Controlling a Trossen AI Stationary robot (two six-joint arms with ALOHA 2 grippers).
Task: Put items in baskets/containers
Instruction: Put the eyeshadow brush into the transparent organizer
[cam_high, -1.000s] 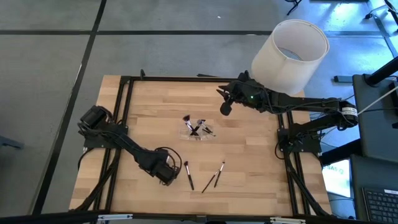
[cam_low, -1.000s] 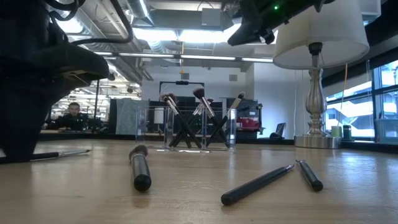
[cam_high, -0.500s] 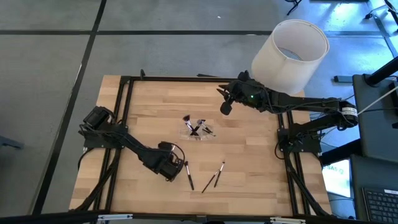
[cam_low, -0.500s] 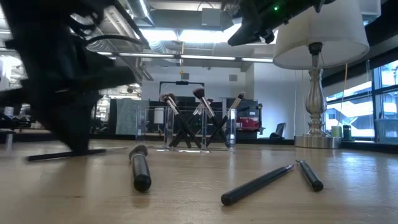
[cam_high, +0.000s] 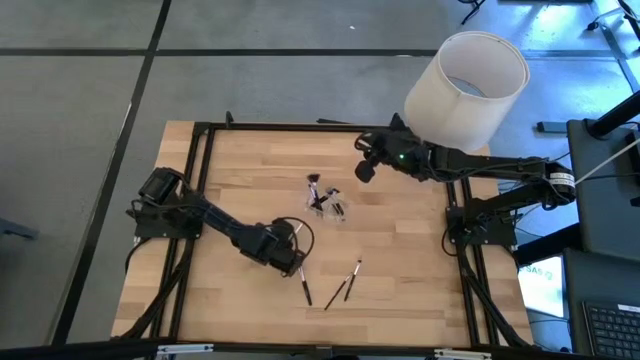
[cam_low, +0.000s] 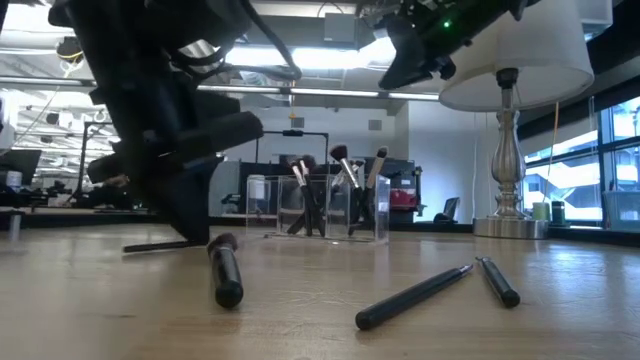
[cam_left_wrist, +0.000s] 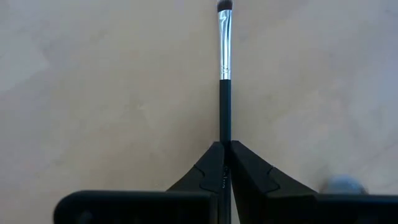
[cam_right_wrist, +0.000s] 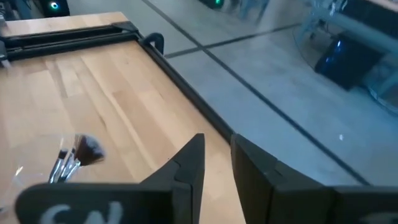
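Note:
The clear plastic holder (cam_high: 325, 203) stands on its base mid-table with several brushes upright in it; it also shows in the low view (cam_low: 320, 208). Three loose brushes lie on the wood near the near edge: one (cam_high: 302, 284) alone and two (cam_high: 345, 282) side by side. My left gripper (cam_high: 289, 257) is low over the table, to the near left of the holder, shut on another thin brush (cam_left_wrist: 224, 74). My right gripper (cam_high: 362, 171) hangs raised near the far right, beside the lampshade, open with a narrow gap (cam_right_wrist: 217, 163). My left gripper (cam_left_wrist: 224, 144) pinches the brush's dark handle (cam_left_wrist: 224, 134) between its two fingertips. The brush lies along the fingers and reaches out ahead of them, silver ferrule and dark tip (cam_left_wrist: 224, 7) leading. It lies about level, close over the wood; whether it touches the table I cannot tell.
A lamp with a big white shade (cam_high: 466, 88) stands at the far right corner, its base (cam_low: 510, 228) on the table. A black frame (cam_high: 200, 160) runs along the table's edges. Bare wood lies left of the holder and along the right side.
My left gripper has moved toward the table's right and far side, nearer the holder, carrying the thin brush along with it. The holder with its brushes now stands slightly farther right and turned about. My right gripper has shifted a little to the right.

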